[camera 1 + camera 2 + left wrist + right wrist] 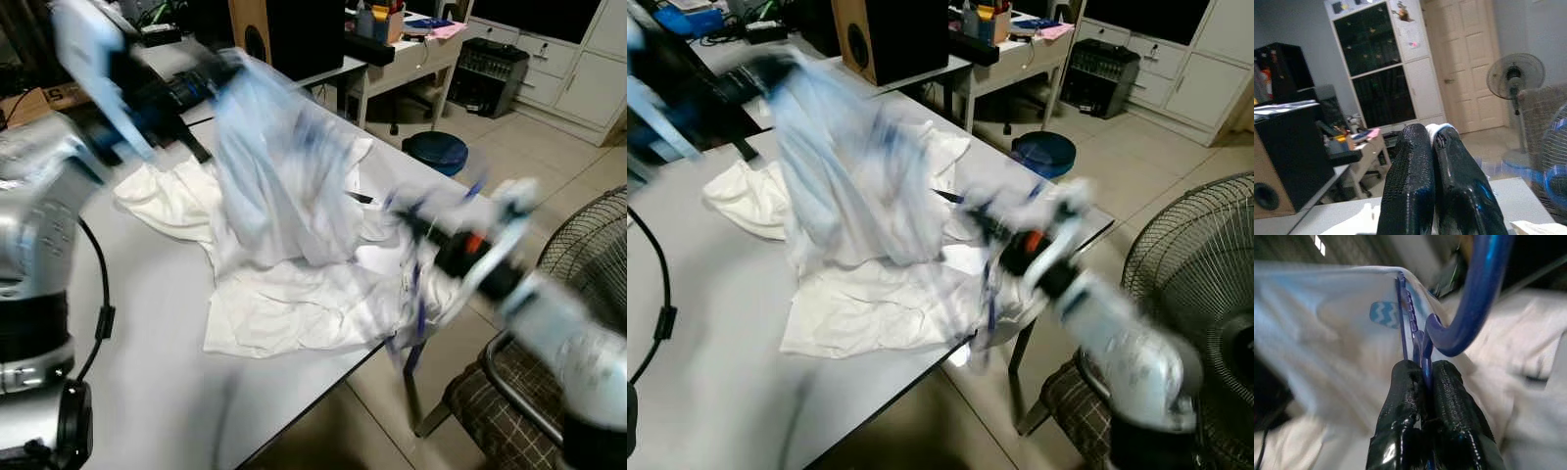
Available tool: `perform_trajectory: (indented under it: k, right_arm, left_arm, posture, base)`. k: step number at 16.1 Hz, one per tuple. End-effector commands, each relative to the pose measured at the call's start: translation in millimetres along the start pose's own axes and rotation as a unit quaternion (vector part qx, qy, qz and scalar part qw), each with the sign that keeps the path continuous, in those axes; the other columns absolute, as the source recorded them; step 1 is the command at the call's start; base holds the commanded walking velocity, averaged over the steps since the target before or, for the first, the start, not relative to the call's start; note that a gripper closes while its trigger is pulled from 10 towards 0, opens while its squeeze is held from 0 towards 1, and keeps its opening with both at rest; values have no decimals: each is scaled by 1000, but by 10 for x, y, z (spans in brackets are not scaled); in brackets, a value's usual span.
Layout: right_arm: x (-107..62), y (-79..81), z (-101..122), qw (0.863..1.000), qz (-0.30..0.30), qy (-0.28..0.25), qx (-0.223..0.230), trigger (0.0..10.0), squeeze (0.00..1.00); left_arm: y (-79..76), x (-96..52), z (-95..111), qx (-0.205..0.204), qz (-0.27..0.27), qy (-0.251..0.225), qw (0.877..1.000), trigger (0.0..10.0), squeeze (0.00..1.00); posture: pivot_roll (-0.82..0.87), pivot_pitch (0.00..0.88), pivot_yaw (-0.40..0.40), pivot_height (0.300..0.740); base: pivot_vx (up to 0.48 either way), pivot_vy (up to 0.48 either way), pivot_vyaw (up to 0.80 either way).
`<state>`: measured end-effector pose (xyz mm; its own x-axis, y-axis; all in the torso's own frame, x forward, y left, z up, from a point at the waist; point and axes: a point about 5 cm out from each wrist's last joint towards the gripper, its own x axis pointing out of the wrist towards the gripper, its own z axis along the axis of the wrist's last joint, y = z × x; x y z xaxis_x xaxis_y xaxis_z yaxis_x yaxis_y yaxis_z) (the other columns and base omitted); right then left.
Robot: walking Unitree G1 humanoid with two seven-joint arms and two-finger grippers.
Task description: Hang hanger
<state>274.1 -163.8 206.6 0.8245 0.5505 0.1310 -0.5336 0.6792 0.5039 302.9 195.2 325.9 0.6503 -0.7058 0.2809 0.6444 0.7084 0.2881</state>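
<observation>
The blue hanger sits clamped between the two black fingers of the right gripper, its curved hook rising past the fingertips and its thin wire neck pinched where the pads meet, as the right wrist view shows. In the eye views the right gripper, blurred, reaches over the near edge of the grey table, beside a crumpled heap of white clothing spread across the tabletop. The left gripper is raised above the table's far side, its fingers pressed together on a pale blue-white garment that hangs from them in a streaked, blurred drape down to the white heap. The left wrist view shows a sliver of that pale cloth between the closed fingertips. A black speaker stands on the table behind, a round blue stool sits on the tiled floor beyond, and a standing fan is on the robot's right.
</observation>
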Motion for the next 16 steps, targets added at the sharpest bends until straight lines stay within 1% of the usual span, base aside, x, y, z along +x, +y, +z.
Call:
perform_trajectory:
  k: [1,2,3,4,6,7,8,9,11,12,13,14,16]
  right_arm:
    - [-31,-87,89,998,-30,-39,28,10000,0]
    - [-37,-121,112,997,-38,-51,46,10000,0]
    - [-58,-226,128,992,-66,-66,91,10000,0]
    - [-81,-363,44,980,-106,-53,159,10000,0]
    - [-73,-392,-4,975,-113,-44,183,10000,0]
    - [-16,-341,-86,972,-107,-34,207,10000,0]
    - [5,-326,-119,971,-109,-28,212,10000,0]
    - [28,-312,-179,971,-115,-6,209,10000,0]
    - [37,-276,-286,974,-123,48,182,10000,0]
    - [42,-289,-347,965,-144,52,214,10000,0]
    - [43,-293,-408,958,-160,63,228,10000,0]
    - [43,-261,-468,956,-157,79,235,10000,0]
    - [23,-212,-555,953,-152,101,241,10000,0]
  left_arm:
    - [24,-59,-46,8,1,23,1000,0,0]
    - [13,-76,-96,14,-3,40,999,0,0]
    - [-23,-111,-227,24,-12,81,996,0,0]
    - [-105,-116,-367,29,-26,115,993,0,0]
    - [-167,-81,-395,20,-36,113,993,0,0]
    - [-270,-9,-428,12,-52,106,993,0,0]
    - [-300,8,-439,9,-57,106,993,0,0]
    - [-332,30,-454,10,-60,106,993,0,0]
    - [-334,72,-434,12,-49,94,994,0,0]
    - [-238,120,-358,25,0,68,997,0,0]
    - [-114,163,-266,41,57,39,997,0,0]
    - [-14,184,-178,67,97,19,993,0,0]
    - [110,178,-76,106,155,-2,982,0,0]
  posture:
    - [12,0,32,740]
    - [13,0,32,740]
    - [13,0,32,740]
    - [10,0,35,740]
    - [7,0,36,740]
    - [7,0,38,740]
    - [7,0,38,740]
    - [6,0,39,740]
    - [8,0,36,740]
    - [8,0,36,740]
    - [13,0,33,740]
    - [18,0,31,740]
    - [19,0,32,740]
  base:
    - [0,0,0]
    - [0,0,0]
    - [0,0,0]
    - [0,0,0]
    - [0,0,0]
    - [0,0,0]
    - [0,0,0]
    - [0,0,0]
    - [0,0,0]
    - [0,0,0]
    - [0,0,0]
    - [0,0,0]
    - [0,0,0]
